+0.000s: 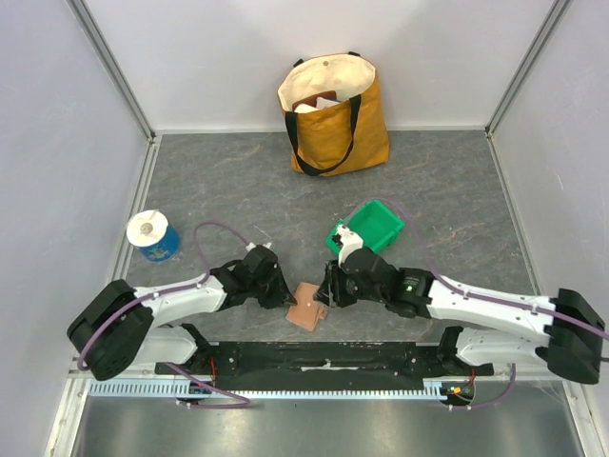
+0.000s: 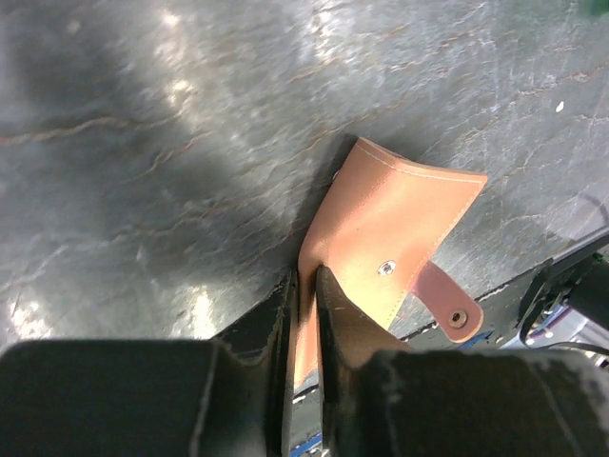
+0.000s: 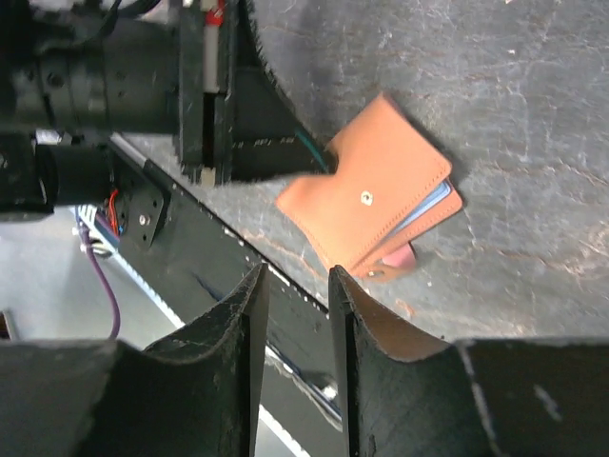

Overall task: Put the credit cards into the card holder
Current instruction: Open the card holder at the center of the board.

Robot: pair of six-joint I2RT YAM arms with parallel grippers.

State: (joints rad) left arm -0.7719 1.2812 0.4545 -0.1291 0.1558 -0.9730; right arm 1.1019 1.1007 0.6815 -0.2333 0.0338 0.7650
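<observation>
The terracotta-brown card holder (image 1: 307,307) lies near the table's front edge between both arms. My left gripper (image 1: 286,294) is shut on one edge of the card holder (image 2: 395,219), with the leather pinched between its fingers (image 2: 335,319); the snap tab (image 2: 447,307) hangs free. My right gripper (image 3: 295,286) is open and empty, just short of the card holder (image 3: 371,190) and over the table. A pale blue edge (image 3: 428,204) shows between the holder's leaves; I cannot tell whether it is lining or card. No loose credit card is in view.
A green plastic bin (image 1: 367,228) sits behind the right arm. A yellow tote bag (image 1: 335,112) stands at the back wall. A blue and white roll (image 1: 152,235) is at the left. A black rail (image 1: 324,360) runs along the front edge.
</observation>
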